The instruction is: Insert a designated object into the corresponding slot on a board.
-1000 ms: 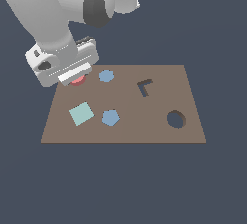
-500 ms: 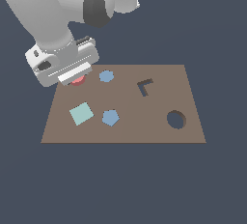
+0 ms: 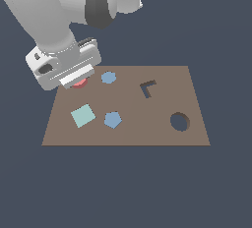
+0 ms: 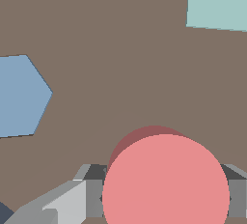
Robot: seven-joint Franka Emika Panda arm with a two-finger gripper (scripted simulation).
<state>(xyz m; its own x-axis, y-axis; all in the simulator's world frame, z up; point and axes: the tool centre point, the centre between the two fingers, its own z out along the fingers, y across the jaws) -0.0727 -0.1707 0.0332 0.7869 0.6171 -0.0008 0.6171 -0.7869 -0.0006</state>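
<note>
The salmon-red disc lies at the far corner of the brown board on the exterior view's left, mostly hidden under my hand. My gripper is down over it. In the wrist view the disc fills the gap of the gripper, and the grey fingers press on both of its sides. The round hole is open and empty near the board's right edge in the exterior view, far from the gripper.
A blue hexagon lies just beside the disc and also shows in the wrist view. A pale teal square and a blue pentagon lie nearer the front. A dark L-shaped cutout is mid-board.
</note>
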